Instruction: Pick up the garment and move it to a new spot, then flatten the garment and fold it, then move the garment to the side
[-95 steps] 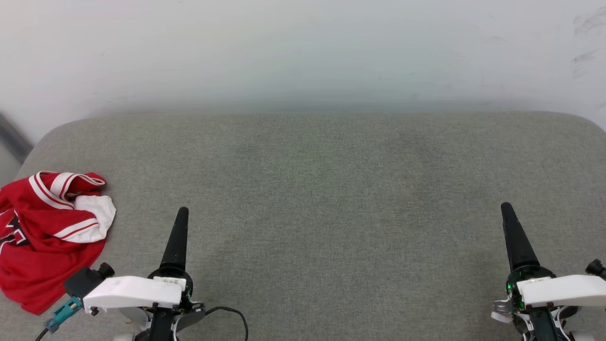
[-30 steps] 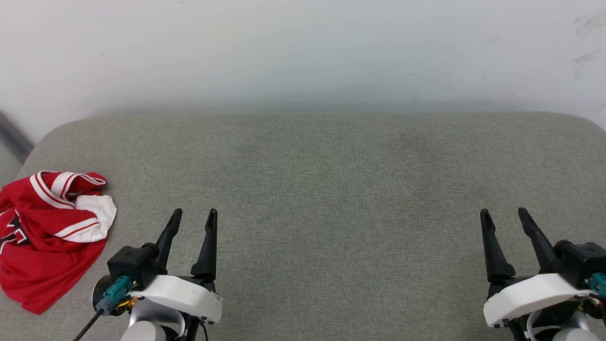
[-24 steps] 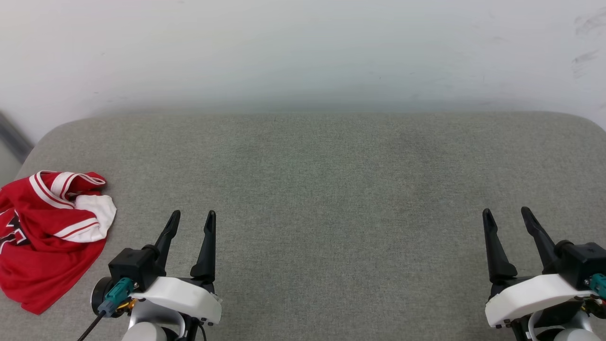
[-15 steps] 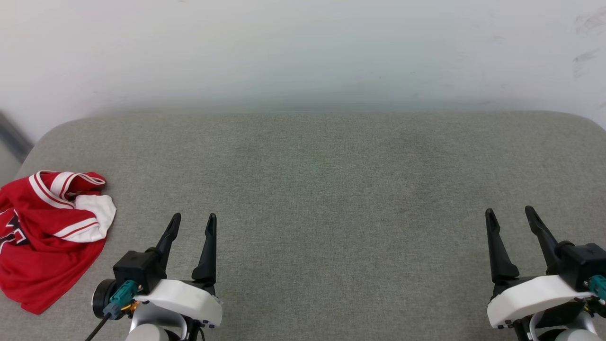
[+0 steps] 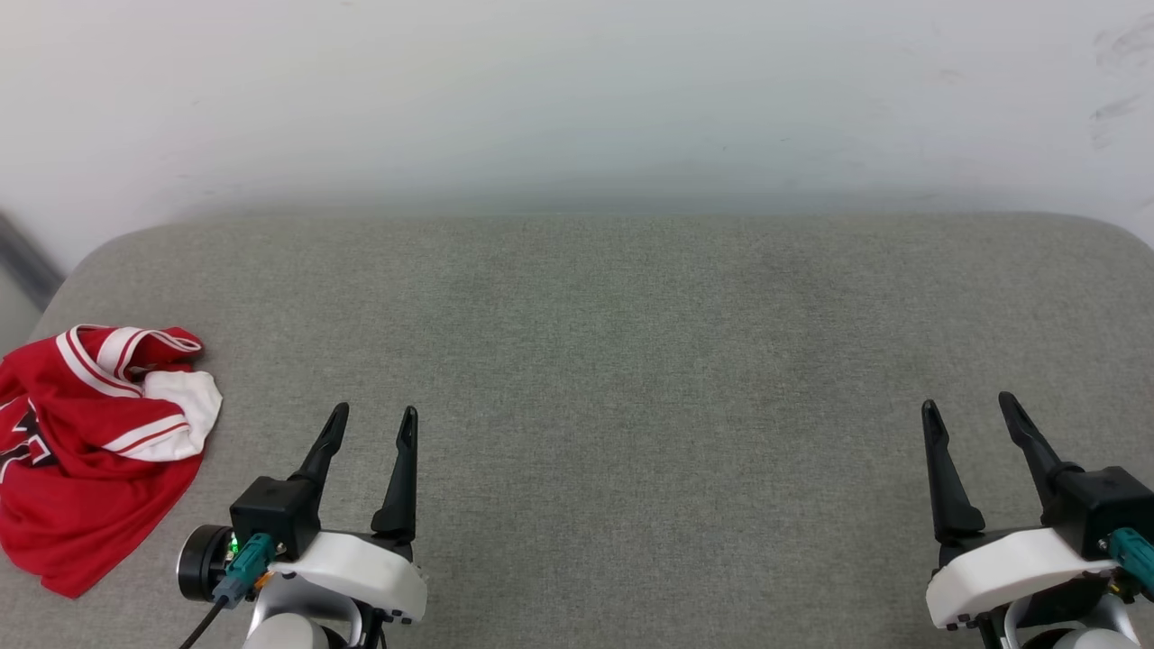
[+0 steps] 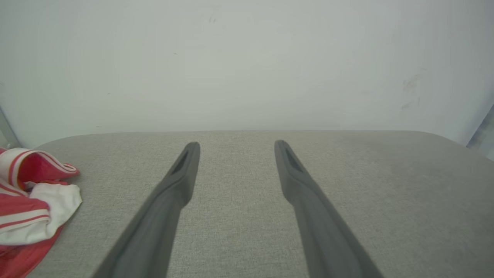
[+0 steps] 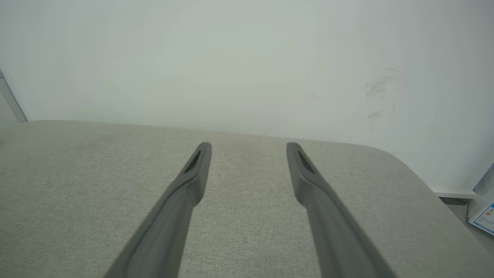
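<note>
Head view shows you the red jersey point(image 5: 86, 451) crumpled at the grey cushion's point(image 5: 631, 361) left edge, untouched; left gripper point(image 5: 371, 424) and right gripper point(image 5: 969, 416) hover spread and empty, every step ahead.

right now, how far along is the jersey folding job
Nothing looks done: the garment lies crumpled at the left edge of the grey cushion. In hand: nothing, the left gripper and right gripper both hover open and empty, clear of it. Left: picking it up, moving, flattening, folding, setting it aside.
</note>
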Available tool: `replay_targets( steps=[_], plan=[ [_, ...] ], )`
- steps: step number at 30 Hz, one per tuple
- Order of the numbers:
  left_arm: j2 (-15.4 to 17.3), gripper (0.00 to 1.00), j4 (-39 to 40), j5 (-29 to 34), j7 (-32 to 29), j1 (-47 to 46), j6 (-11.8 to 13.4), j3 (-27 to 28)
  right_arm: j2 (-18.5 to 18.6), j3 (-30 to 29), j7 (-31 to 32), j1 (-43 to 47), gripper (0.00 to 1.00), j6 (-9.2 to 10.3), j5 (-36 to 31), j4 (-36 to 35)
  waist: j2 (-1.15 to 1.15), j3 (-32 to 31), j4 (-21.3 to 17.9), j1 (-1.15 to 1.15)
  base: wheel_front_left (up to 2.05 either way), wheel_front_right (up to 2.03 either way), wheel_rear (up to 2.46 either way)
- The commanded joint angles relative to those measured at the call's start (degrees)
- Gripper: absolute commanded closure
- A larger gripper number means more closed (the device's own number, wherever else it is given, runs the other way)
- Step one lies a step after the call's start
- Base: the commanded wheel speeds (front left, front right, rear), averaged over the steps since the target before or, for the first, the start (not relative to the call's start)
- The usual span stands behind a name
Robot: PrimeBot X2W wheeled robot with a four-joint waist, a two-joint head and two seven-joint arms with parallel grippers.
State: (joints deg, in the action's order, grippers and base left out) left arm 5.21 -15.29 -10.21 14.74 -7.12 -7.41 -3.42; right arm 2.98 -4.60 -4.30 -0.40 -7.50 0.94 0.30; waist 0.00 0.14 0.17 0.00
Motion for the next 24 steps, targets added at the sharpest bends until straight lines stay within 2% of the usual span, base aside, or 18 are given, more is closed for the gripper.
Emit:
replay_targets(
  steps=[1, 5, 10, 15, 24],
  plan=[
    [-0.07, 0.0, -0.18, 0.99, 0.4, -0.58, -0.1, 0.13, -0.18, -0.02, -0.43, 0.65, 0.0, 0.02, -1.21, -0.08, 0.0, 0.0, 0.11, 0.0, 0.0, 0.0, 0.0],
    [-0.3, 0.0, -0.3, 0.63, 0.54, -0.92, -0.04, 0.3, -0.18, -0.21, -0.6, 0.54, 0.0, 0.02, -1.33, -0.09, 0.0, 0.11, 0.97, 0.0, 0.0, 0.0, 0.0],
    [-0.93, 0.0, -0.52, -0.3, 0.48, -1.52, -0.05, 0.86, -0.18, 0.45, -0.42, 0.55, 0.0, 0.02, -0.5, -0.46, 0.0, 0.4, 4.07, 0.0, 0.0, 0.0, 0.0],
    [-1.33, 0.0, -0.86, -1.13, 0.48, -2.29, -0.05, 1.81, -0.18, 1.2, -0.03, -0.13, 0.0, 0.02, -0.33, -0.75, 0.0, 0.79, 9.11, 0.0, 0.0, 0.0, 0.0],
    [-1.98, 0.0, -1.59, -1.41, 0.48, -2.74, 0.12, 4.78, -0.15, 1.92, 0.05, -0.96, 0.0, 0.03, -0.43, -1.19, 0.0, 1.45, 20.5, 0.0, 0.0, 0.0, 0.0]
  ],
)
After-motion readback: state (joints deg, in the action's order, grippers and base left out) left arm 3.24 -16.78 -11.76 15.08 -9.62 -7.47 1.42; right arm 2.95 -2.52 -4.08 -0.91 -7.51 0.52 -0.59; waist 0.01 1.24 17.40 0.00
